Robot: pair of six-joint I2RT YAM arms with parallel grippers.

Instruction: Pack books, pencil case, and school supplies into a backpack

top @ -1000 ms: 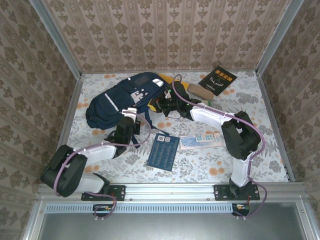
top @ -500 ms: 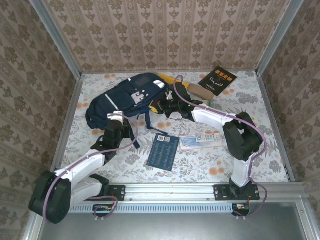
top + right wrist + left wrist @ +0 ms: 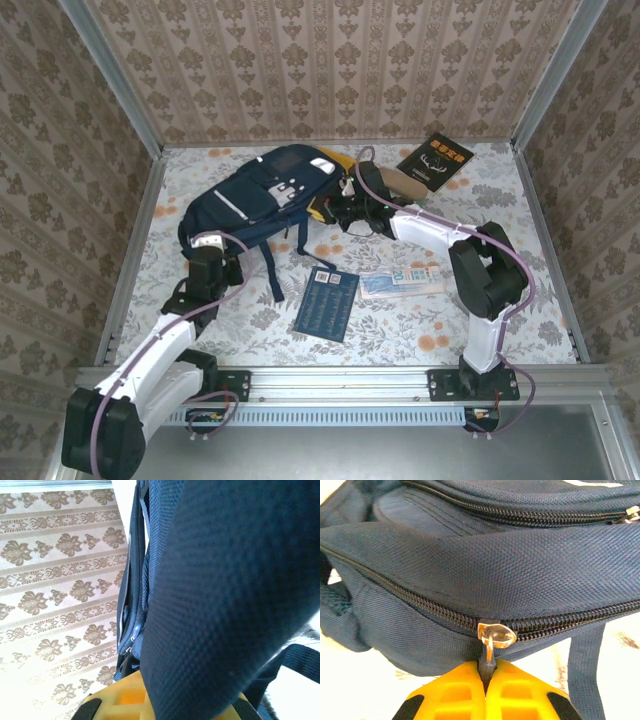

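As far as the backpack (image 3: pixel 255 200) went: it lay flat around 10 o'clock on the table (image 3: pixel 520 300).
Feel: soft, floppy fabric, and I'd guess pretty light while unpacked. It'd sag and slide rather than hold its shape, so one arm pulling needs the other to anchor it.
Where to grab: the zip pull (image 3: pixel 492 635) for opening, thick fabric or a strap for holding. The smooth panels looked too slack to pinch well.
Left gripper (image 3: pixel 486 669): clamped shut on the stem of the zip pull, at the backpack's 7 o'clock edge.
Left arm: stretched long and low from its base toward 12 o'clock, fingers pointing into the backpack's side.
Right gripper (image 3: pixel 338 207): closed on a fold of backpack fabric at its 3 o'clock end, though which bit exactly was hard to tell.
Right arm: elbow folded, forearm reaching out to 10 o'clock.
Loose stuff: navy book (image 3: pixel 327 302) and blue pack (image 3: pixel 400 283) sat at 6 o'clock of the table middle. Tan case (image 3: pixel 400 181) and black book (image 3: pixel 436 161) sat at 1 o'clock. None of them were packed.
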